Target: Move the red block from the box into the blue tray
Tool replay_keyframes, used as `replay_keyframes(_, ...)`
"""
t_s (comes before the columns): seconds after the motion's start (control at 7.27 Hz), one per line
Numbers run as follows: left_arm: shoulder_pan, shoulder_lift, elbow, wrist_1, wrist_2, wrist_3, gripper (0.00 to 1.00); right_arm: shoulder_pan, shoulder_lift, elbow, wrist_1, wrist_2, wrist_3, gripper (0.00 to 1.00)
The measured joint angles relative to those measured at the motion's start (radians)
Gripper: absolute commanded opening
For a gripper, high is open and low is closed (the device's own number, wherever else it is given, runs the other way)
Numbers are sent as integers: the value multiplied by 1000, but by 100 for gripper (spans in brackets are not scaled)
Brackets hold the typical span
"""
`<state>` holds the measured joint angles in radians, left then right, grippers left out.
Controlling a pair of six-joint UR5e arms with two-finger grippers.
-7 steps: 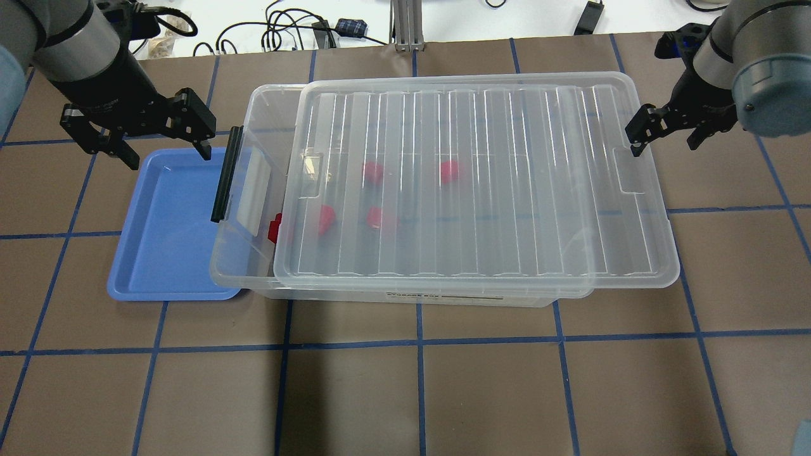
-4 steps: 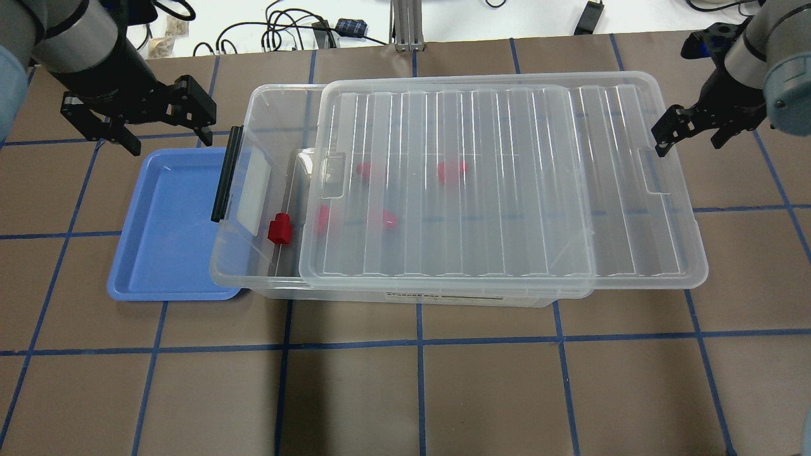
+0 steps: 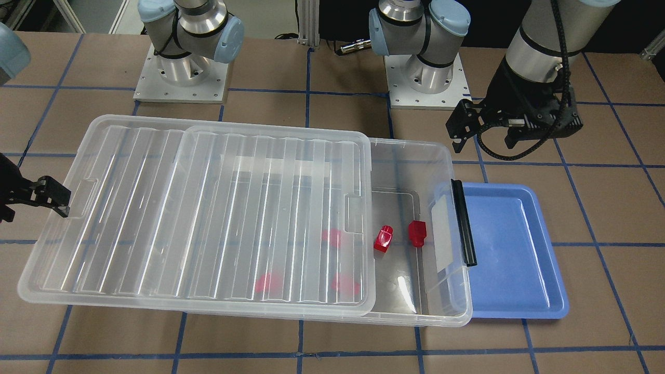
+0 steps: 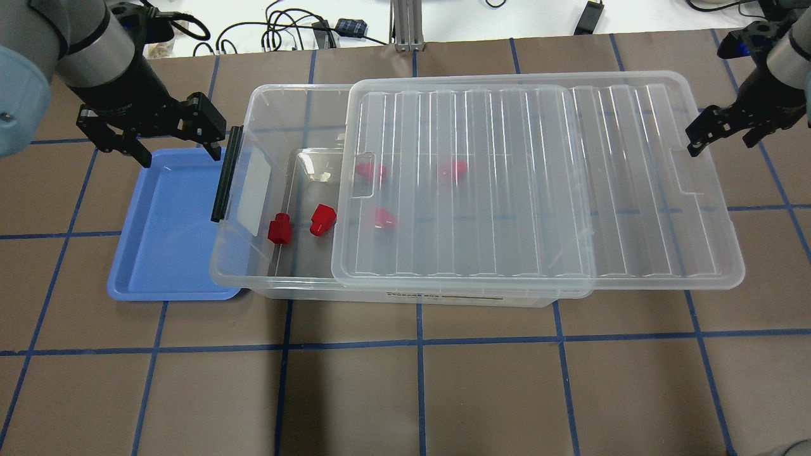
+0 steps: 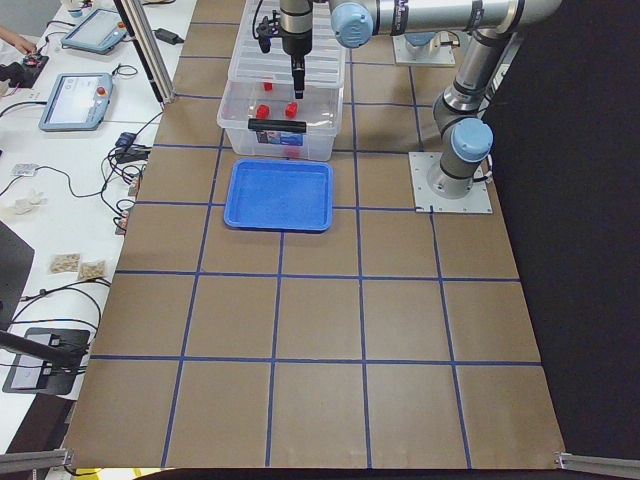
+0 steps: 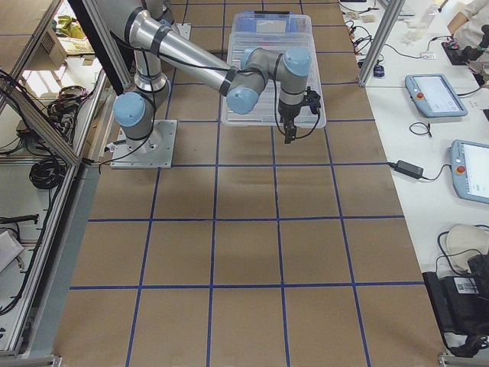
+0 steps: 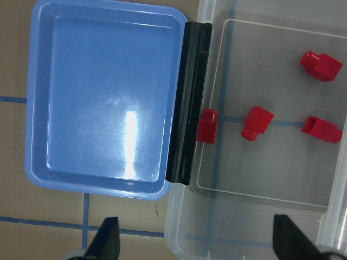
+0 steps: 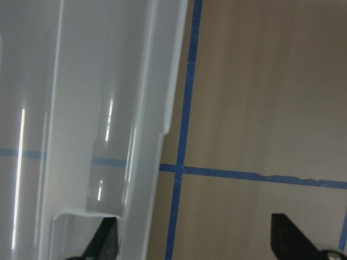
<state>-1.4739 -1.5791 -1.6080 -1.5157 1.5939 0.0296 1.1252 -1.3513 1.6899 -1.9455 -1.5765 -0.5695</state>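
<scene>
One blue tray [image 4: 166, 253], one box [image 4: 244, 269], five red blocks [image 4: 279, 228]; box print unreadable.
Left gripper [image 4: 179, 154], jaws spread, hangs over the tray's upper edge; two blocks lie uncovered in the box, three under its lid [image 4: 538, 190]; right gripper [image 4: 723, 140], jaws spread, at far right.

robotics lab. two robot arms [image 3: 415, 26] bolted through metal base plates [image 3: 150, 92] onto brown worktop [image 4: 494, 392], gridded with blue tape [image 4: 418, 342]. white side benches [image 5: 30, 235] carry touchscreen handsets [image 5: 75, 100], loose cables [image 4: 285, 31], black power brick [image 6: 403, 168]. aluminium frame posts [image 4: 405, 25] at worktop edge. fixed cameras look in from several sides, one more on each wrist.
</scene>
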Motion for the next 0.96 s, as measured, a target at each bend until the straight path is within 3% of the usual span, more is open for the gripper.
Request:
replay_keyframes(0.41,-10,-30,-7,33,-3,148,100,-61,0,-2,0,1,-59,100)
replay_keyframes(0.96,-137,-117,-21,135,-5,281,100,-94,0,-4,0,-1,-73,100)
